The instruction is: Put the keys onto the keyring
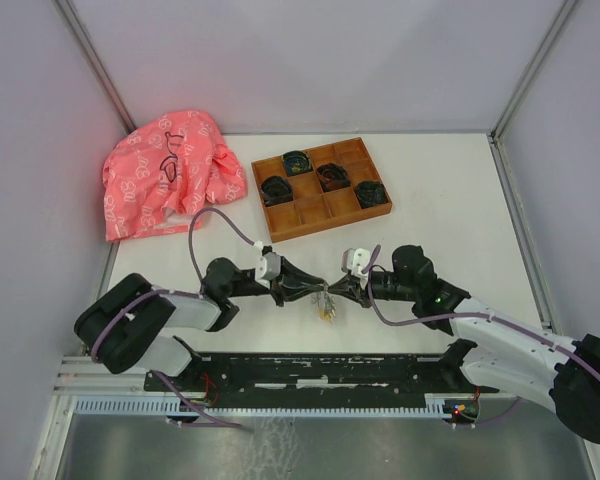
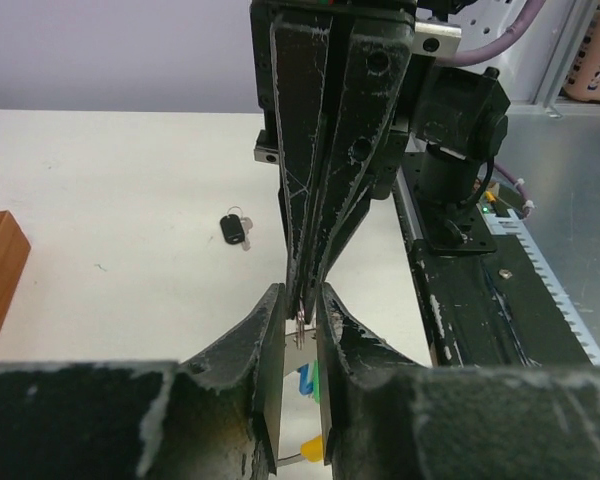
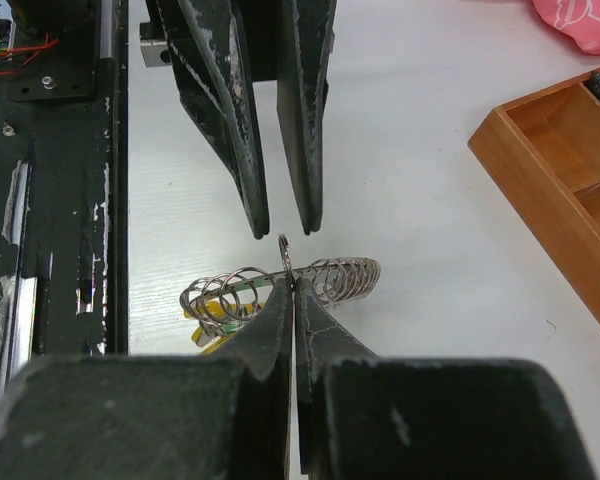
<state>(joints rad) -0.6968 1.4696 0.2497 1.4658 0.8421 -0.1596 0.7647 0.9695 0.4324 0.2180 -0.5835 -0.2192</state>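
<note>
Over the table, the right gripper (image 3: 292,284) was clenched on the keyring (image 3: 340,280). The left gripper (image 3: 284,230) stood parted just above its coil, grasping nothing. The blue key (image 2: 304,380) hung beneath. This looked like a regrasp. The next move called for closing the left gripper on the keyring; the black key (image 2: 235,229) lay beyond on bare table, well short of the wooden tray (image 3: 540,215).

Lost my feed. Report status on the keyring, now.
Right gripper shut on keyring. Left gripper open beside it. Blue key hanging by tags; black key loose on table. Nothing blocking.
</note>
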